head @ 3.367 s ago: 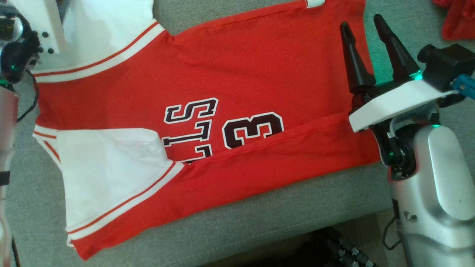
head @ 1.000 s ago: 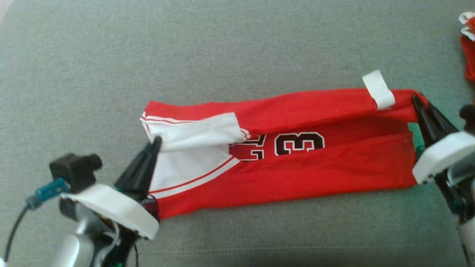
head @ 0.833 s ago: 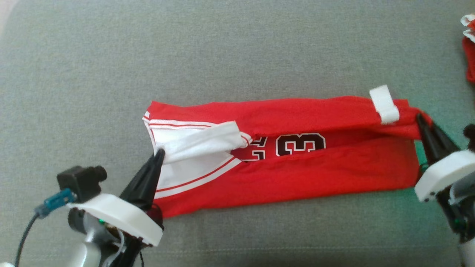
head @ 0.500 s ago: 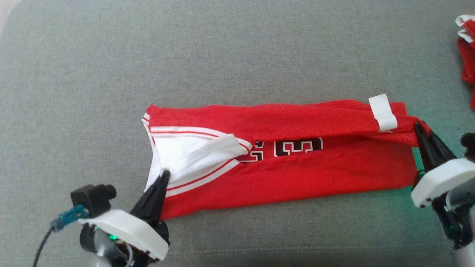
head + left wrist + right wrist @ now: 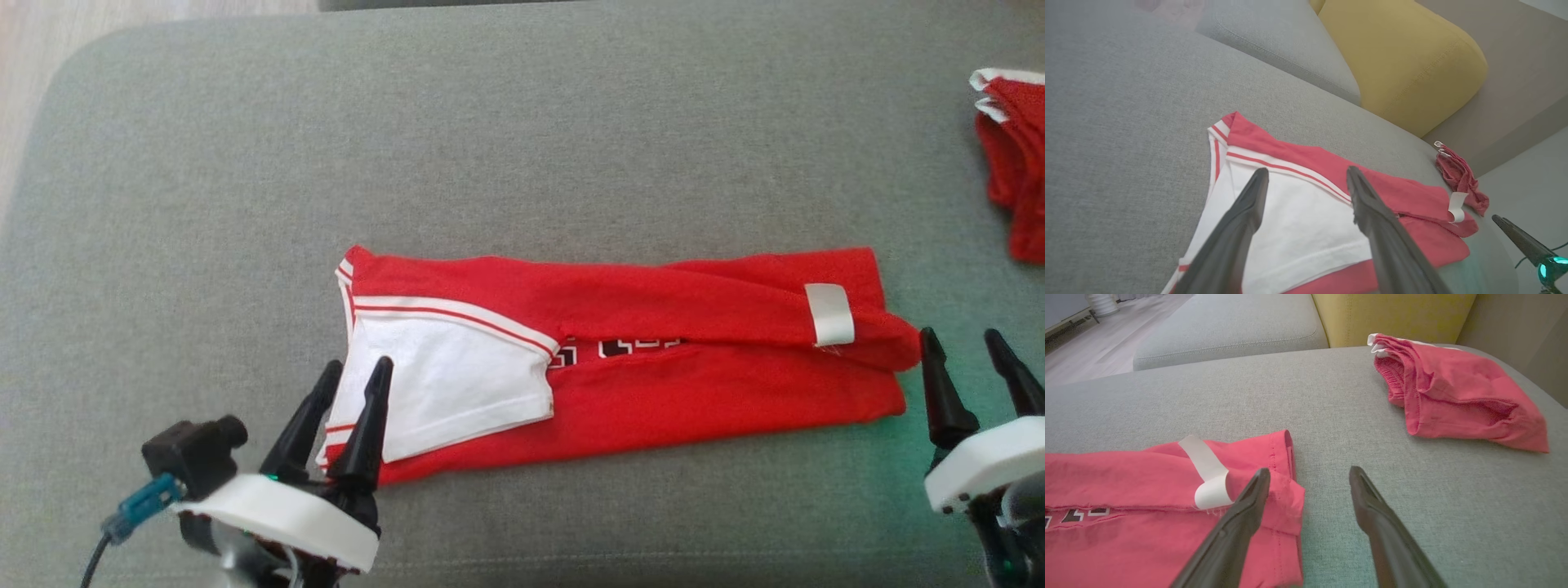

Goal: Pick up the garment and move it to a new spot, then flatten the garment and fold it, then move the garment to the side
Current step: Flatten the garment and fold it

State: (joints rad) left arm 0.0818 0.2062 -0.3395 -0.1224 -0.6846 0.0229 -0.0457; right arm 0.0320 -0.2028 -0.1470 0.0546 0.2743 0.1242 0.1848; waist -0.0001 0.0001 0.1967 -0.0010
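Note:
The garment (image 5: 653, 367) is a red jersey with white trim, folded into a long narrow band on the grey cushion. Its white panel (image 5: 441, 388) lies at the left end and a white label (image 5: 829, 314) near the right end. My left gripper (image 5: 355, 367) is open, its fingers spread over the white panel (image 5: 1290, 220) with nothing between them. My right gripper (image 5: 959, 343) is open just past the jersey's right end (image 5: 1274, 477), its left finger (image 5: 1249, 506) over the red hem, holding nothing.
A second red garment (image 5: 1008, 155) lies bunched at the cushion's far right (image 5: 1453, 392). A yellow cushion (image 5: 1404, 61) and another grey seat (image 5: 1229, 326) stand behind. The wooden floor (image 5: 33, 57) shows past the cushion's rounded left corner.
Both grippers were shut on the jersey's ends and have let go and opened. The top flap now lies folded down over the lettering. The camera view has also shifted.

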